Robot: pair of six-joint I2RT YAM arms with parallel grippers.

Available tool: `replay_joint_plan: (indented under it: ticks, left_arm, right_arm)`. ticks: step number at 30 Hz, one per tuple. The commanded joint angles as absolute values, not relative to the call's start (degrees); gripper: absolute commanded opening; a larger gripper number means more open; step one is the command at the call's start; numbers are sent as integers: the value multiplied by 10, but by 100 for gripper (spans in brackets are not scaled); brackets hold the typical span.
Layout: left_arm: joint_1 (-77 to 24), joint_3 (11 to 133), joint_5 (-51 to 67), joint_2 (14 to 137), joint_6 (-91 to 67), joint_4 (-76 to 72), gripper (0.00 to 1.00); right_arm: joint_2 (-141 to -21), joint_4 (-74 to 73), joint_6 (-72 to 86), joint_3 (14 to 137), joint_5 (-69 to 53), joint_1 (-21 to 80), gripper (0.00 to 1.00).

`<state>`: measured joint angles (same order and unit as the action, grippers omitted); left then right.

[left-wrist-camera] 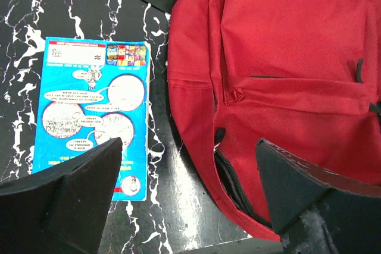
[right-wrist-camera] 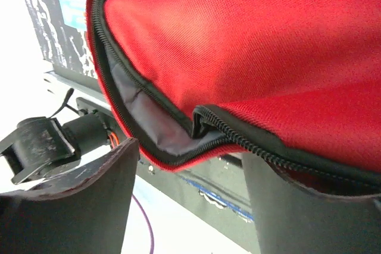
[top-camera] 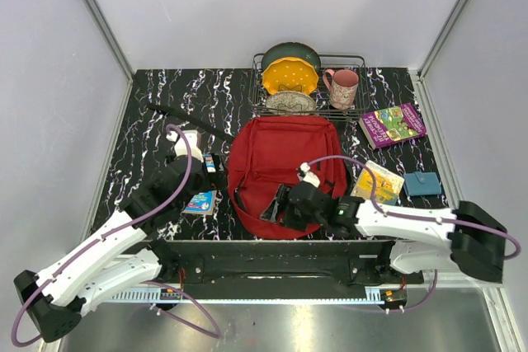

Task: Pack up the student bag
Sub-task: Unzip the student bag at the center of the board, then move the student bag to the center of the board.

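bag: the student bag [top-camera: 285, 162] lies flat mid-table, front pocket up, mouth toward the arms and right at the near edge.
mouth: zipper [right-wrist-camera: 280, 146] is undone on the near side and the grey lining [right-wrist-camera: 143, 117] shows, but the gap is only a slit.
right gripper: the right gripper [right-wrist-camera: 190, 206] is spread, w/ the open lip just above its fingers. Nothing pinched afaict.
left gripper: the left gripper [left-wrist-camera: 187, 194] is spread wide, holding nothing. It hangs over the gap btw the bag's left edge and the blue comic booklet [left-wrist-camera: 89, 111].
step imo: get the mouth held open, then feed the booklet in.
how: the right one should bite the top lip only, fabric plus zipper tape but not the lining, and lift so the slit becomes a pocket.
booklet: thin and flat on the table [top-camera: 165, 113], so prob go for an edge or corner, not a straight top grab.
risk: lifting too hard drags the whole bag off the edge.
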<state>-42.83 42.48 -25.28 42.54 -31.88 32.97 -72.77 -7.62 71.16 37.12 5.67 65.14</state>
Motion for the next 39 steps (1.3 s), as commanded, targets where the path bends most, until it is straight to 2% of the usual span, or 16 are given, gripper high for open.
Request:
replay_joint_plan:
  ticks: [1, 5, 10, 12, 14, 15, 22, 26, 32, 34, 39]
  left_arm:
    - [-427, 418, -236, 429, -309, 321, 98]
    - [-427, 412, -239, 430, -307, 316, 99]
    - [-427, 415, -232, 436, -304, 311, 99]
    - [-427, 416, -229, 435, -302, 312, 99]
    - [-426, 416, -222, 435, -302, 311, 99]
    - [-426, 415, -217, 435, -303, 312, 99]
    - [-427, 405, -200, 425, -318, 321, 99]
    - [-426, 403, -200, 417, -321, 330, 99]
    - [-426, 403, -196, 416, -322, 333, 99]
    - [-426, 403, -194, 418, -321, 334, 99]
    - [-426, 402, -201, 416, -321, 341, 99]
  right_arm:
    - [-620, -125, 667, 386, 87, 652, 79]
    - [-525, -228, 600, 452, 139, 652, 86]
    - [-496, -332, 571, 523, 304, 646, 94]
    - [-527, -361, 548, 551, 325, 580, 98]
    - [-581, -353, 491, 576, 270, 480, 100]
    - [-602, -344, 475, 582, 206, 388, 100]
    - [-809, -266, 324, 698, 84, 256, 100]
    - [-957, -262, 296, 781, 57, 231, 100]
    - [-1111, -251, 282, 899, 50, 222, 100]
    - [-1146, -265, 279, 938, 58, 222, 100]
    - [-1193, -236, 272, 950, 75, 221, 100]
